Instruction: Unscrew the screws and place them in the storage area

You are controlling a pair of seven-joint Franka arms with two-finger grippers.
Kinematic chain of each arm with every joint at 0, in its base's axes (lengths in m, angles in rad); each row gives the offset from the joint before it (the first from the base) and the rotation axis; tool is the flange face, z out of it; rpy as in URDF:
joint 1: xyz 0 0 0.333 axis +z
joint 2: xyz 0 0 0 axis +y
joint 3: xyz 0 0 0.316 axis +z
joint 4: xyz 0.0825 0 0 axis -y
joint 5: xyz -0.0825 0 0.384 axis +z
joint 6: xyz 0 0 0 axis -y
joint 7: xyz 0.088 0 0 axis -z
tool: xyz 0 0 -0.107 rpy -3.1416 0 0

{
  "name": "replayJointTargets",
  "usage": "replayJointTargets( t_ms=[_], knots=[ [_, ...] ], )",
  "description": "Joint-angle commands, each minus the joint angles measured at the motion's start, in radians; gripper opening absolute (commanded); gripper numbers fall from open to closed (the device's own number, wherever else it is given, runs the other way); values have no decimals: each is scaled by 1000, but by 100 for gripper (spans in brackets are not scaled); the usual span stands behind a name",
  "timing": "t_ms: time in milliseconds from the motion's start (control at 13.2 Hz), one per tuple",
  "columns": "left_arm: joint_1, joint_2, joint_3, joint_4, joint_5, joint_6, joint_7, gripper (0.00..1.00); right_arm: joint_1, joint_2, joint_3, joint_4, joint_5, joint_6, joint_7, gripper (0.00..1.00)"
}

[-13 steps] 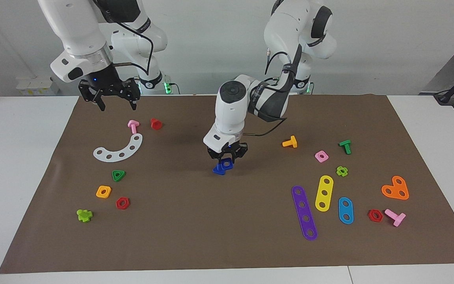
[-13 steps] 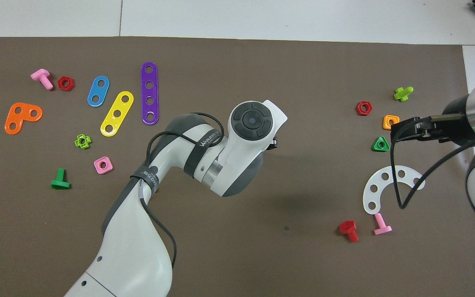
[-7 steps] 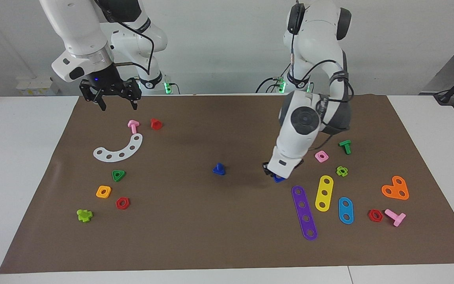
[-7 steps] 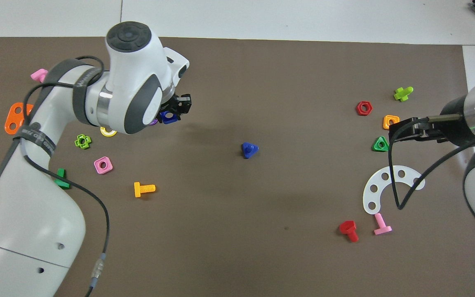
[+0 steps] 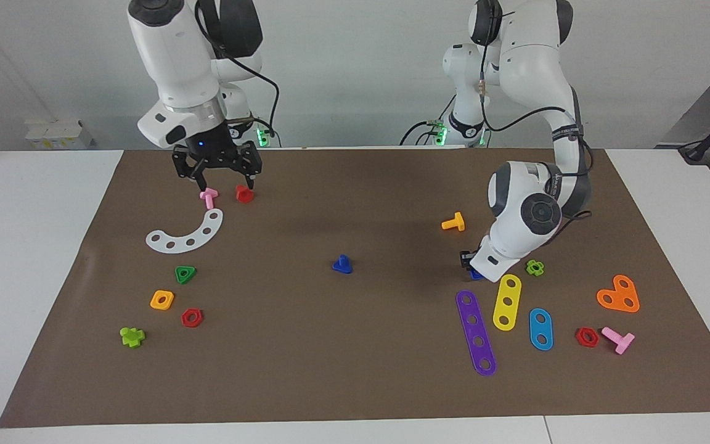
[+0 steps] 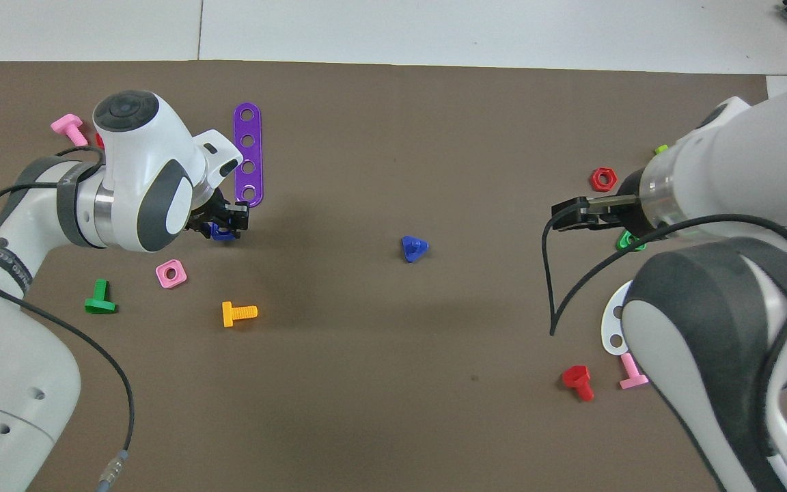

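At the left arm's end of the brown mat [image 5: 330, 370]: my left gripper [image 5: 468, 264] is down low, close to the surface. A blue square nut [image 5: 476, 275] [image 6: 221, 234] sits right at its tips. I cannot tell whether this gripper has a grip on the nut or has let go of it.

- The end of the purple four-hole strip [image 5: 476, 333] [image 6: 248, 154] lies just beside the left gripper.
- The yellow three-hole strip [image 5: 507, 302] lies just beside that.
- The orange T-shaped screw [image 5: 453, 222] is near the left gripper, on the robots' side of it.
- The pink square nut [image 6: 171, 274] is also near, clear of my forearm in the overhead view.

The dark-blue screw [image 5: 342, 264] [image 6: 413, 248] is well apart from the left gripper, toward the right arm's end. It stands alone at mid-mat, head down and stem up, and neither gripper touches it.

My right gripper [image 5: 225, 183] hangs high at the right arm's end with its jaws spread wide and nothing between them.

- The pink T-shaped screw [image 5: 208, 197] lies on the mat, well below the gripper.
- The red screw [image 5: 244, 193] lies well below it too.
- Neither tip touches a screw.
- The white curved strip [image 5: 185, 234] lies on the mat too, farther from the robots than those two screws.
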Motion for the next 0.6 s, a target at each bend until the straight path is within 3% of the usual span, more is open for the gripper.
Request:
replayJointTargets(
  t_ms=[0, 302, 528],
  knots=[
    [20, -53, -4, -35, 13, 10, 11, 100, 40, 73, 3, -16, 3, 102, 50, 100],
    [148, -80, -4, 53, 15, -83, 37, 100, 132, 226, 3, -14, -6, 308, 129, 100],
    [286, -154, -2, 24, 16, -156, 190, 100, 198, 317, 3, -14, -32, 424, 192, 100]
  ],
)
